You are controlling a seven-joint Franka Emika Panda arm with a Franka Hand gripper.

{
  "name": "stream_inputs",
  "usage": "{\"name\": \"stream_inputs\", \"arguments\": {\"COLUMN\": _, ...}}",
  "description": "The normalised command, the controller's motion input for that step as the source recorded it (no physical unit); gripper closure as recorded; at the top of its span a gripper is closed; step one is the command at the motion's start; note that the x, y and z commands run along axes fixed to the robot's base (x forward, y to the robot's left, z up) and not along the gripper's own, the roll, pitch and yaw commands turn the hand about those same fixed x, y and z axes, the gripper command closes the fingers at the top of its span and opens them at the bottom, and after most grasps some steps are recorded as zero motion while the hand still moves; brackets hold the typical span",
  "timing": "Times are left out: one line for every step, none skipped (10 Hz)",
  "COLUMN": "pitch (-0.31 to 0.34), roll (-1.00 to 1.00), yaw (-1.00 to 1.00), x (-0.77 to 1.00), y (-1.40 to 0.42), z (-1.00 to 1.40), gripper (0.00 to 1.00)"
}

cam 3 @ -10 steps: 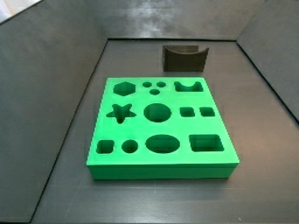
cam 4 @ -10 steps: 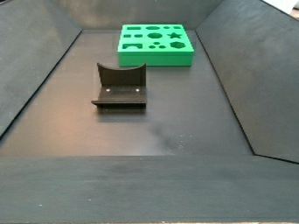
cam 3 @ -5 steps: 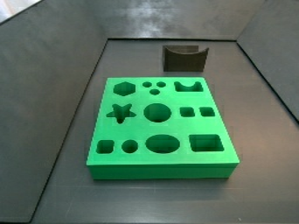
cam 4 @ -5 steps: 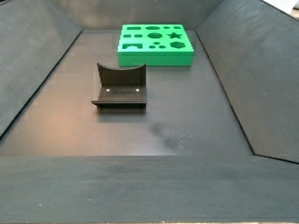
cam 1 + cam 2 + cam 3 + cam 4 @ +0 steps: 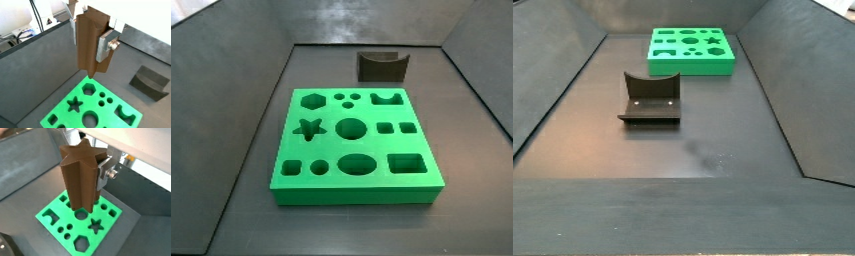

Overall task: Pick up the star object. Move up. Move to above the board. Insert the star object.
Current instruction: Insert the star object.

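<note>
Nothing has shifted in either side view since a second ago: board (image 5: 356, 150) and fixture (image 5: 649, 98) sit as before, no arm visible. Both wrist views show the pincer (image 5: 90, 183) high above the board, pinching the star object (image 5: 79, 175) upright. Lowering into the star hole (image 5: 97, 225) likely remains. Dark grey tabletop (image 5: 714, 150), sloped walls around.

The dark fixture (image 5: 649, 98) stands upright on the grey floor (image 5: 700, 150).

Reddish-brown star object (image 5: 80, 175) in silver-fingered hand (image 5: 100, 172), bright green board (image 5: 356, 145), dark grey fixture (image 5: 649, 98)
</note>
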Motion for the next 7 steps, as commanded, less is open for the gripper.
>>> {"name": "stream_inputs", "arguments": {"pitch": -0.196, "roll": -0.1, "yaw": -0.34, "x": -0.51, "y": 0.0, "z": -0.51, "gripper": 1.0}}
{"name": "stream_inputs", "arguments": {"pitch": -0.124, "roll": -0.11, "yaw": -0.54, "x": -0.62, "y": 0.0, "z": -0.47, "gripper": 1.0}}
{"name": "stream_inputs", "arguments": {"pitch": -0.034, "roll": -0.03, "yaw": -0.63, "x": -0.42, "y": -0.03, "z": -0.44, "gripper": 1.0}}
{"name": "stream_inputs", "arguments": {"pitch": 0.0, "roll": 0.0, "yaw": -0.63, "x": -0.3, "y": -0.14, "z": -0.49, "gripper": 1.0}}
{"name": "stream_inputs", "arguments": {"pitch": 0.0, "roll": 0.0, "yaw": -0.77, "x": -0.2, "y": -0.17, "z": -0.49, "gripper": 1.0}}
{"name": "stream_inputs", "arguments": {"pitch": 0.001, "roll": 0.0, "yaw": -0.75, "x": 0.0, "y": -0.42, "z": -0.5, "gripper": 1.0}}
{"name": "stream_inputs", "arguments": {"pitch": 0.0, "roll": 0.0, "yaw": -0.75, "x": 0.0, "y": -0.4, "z": -0.45, "gripper": 1.0}}
